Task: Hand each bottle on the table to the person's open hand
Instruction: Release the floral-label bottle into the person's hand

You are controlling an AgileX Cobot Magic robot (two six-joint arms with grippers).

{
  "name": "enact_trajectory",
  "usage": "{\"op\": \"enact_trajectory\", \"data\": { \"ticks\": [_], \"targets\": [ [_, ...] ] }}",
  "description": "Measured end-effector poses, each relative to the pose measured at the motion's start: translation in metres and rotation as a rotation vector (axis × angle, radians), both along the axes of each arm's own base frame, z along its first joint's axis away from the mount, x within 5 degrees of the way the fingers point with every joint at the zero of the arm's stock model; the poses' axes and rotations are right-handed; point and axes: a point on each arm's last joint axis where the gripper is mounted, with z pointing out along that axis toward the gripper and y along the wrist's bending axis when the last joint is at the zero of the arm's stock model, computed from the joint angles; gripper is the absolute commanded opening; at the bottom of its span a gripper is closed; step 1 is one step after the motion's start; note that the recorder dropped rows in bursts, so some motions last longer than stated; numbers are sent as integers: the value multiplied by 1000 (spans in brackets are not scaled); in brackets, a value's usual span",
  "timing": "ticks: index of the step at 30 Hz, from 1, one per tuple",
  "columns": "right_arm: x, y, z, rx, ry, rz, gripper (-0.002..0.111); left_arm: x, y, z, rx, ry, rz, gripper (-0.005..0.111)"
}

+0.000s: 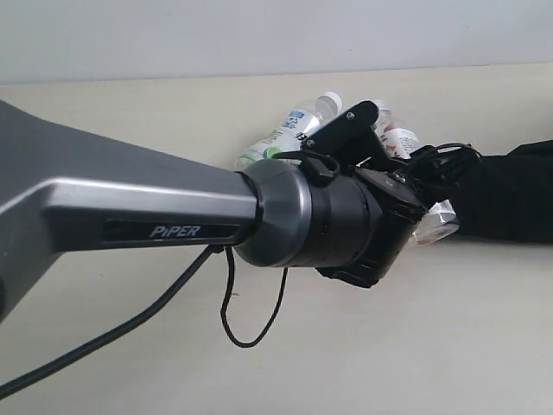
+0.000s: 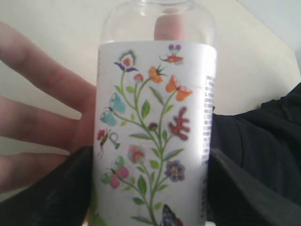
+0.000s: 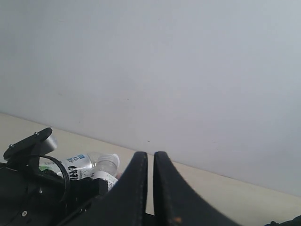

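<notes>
My left gripper [image 2: 150, 188] is shut on a clear bottle with a white flowered label [image 2: 155, 122], one black finger on each side. Right behind it is the person's open hand [image 2: 42, 127], fingers spread, with a black sleeve [image 2: 263, 155]. In the exterior view the left gripper [image 1: 422, 216] reaches to the sleeve [image 1: 510, 190], and only a bit of the held bottle [image 1: 436, 223] shows. On the table [image 1: 432, 328] behind lies a white-capped, blue- and green-labelled bottle [image 1: 289, 131]. My right gripper [image 3: 150, 157] is shut and empty.
The big grey left arm [image 1: 130, 207] fills the left of the exterior view, its black cable [image 1: 229, 303] hanging down to the table. The right wrist view shows the blue-labelled bottle [image 3: 82, 162] beside the left arm's black bracket [image 3: 28, 143], and a pale wall [image 3: 164, 70] behind.
</notes>
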Motion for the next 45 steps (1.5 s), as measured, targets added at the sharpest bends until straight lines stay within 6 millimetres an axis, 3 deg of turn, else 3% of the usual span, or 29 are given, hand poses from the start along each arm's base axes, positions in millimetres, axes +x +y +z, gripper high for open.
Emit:
{"op": "enact_trajectory", "data": {
  "ticks": [12, 20, 23, 30, 37, 45],
  "targets": [
    [0, 0, 0, 0, 0, 0, 7, 0, -2, 0, -15, 10, -24, 2],
    [0, 0, 0, 0, 0, 0, 7, 0, -2, -1, -38, 22, -12, 43],
    [0, 0, 0, 0, 0, 0, 7, 0, -2, -1, -60, 33, 5, 53],
    [0, 0, 0, 0, 0, 0, 7, 0, -2, -1, -73, 39, 16, 69],
    [0, 0, 0, 0, 0, 0, 7, 0, -2, -1, -75, 40, 17, 92],
    [0, 0, 0, 0, 0, 0, 7, 0, -2, 12, -97, 26, 16, 95]
  ]
}}
